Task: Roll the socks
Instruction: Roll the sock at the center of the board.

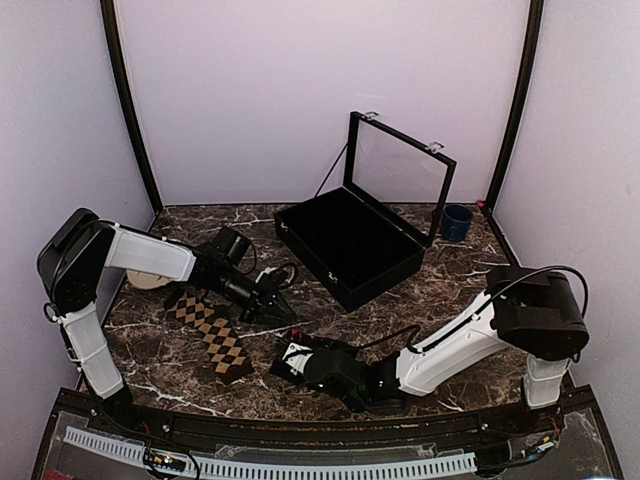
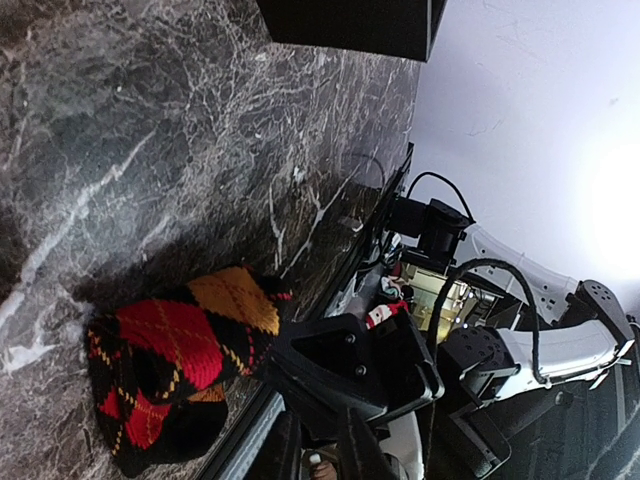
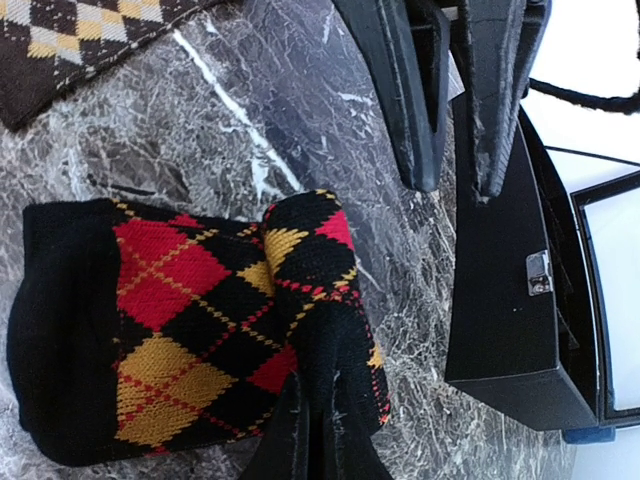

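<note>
Right end effector (image 3: pixel 318 425) is clamped shut on the rolled end of the red-and-orange argyle sock (image 3: pixel 170 320), probably pinning the soft knit roll so it cannot unwind, near the front edge of the veined marble counter (image 3: pixel 230 130). Left end effector (image 3: pixel 452 185) hovers just beyond, jaws narrowly parted and empty. Tan argyle sock (image 1: pixel 215 335) lies flat toward the left edge.

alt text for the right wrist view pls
A half-rolled red-and-orange sock lies on a dark marble table, with the right tool shut on its rolled end. At the top of the frame the left tool hangs open near a black box, and a tan-diamond sock shows at top left.
</note>
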You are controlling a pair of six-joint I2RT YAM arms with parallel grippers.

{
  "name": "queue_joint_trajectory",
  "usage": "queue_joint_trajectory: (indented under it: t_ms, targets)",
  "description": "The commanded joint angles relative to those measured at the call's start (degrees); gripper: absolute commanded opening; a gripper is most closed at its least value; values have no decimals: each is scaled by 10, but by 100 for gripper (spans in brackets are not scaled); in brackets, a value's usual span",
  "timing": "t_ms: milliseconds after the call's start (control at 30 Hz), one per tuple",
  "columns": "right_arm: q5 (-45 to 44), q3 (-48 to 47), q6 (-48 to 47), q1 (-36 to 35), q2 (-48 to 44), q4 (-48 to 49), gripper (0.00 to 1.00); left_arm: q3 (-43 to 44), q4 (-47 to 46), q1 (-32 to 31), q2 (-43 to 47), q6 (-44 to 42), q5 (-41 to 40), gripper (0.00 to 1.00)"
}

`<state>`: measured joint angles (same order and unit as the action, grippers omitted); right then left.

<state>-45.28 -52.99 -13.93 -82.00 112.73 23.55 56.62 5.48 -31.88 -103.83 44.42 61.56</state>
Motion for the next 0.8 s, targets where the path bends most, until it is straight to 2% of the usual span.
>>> queue_joint_trajectory:
  t_ms: [0, 767]
  targets:
    - [-10, 10, 24, -7, 10, -1, 0, -12, -9, -10, 27, 4, -9, 16]
    - [16, 17, 49, -7, 12, 4, 0, -5, 53, -30, 1, -28, -107, 12]
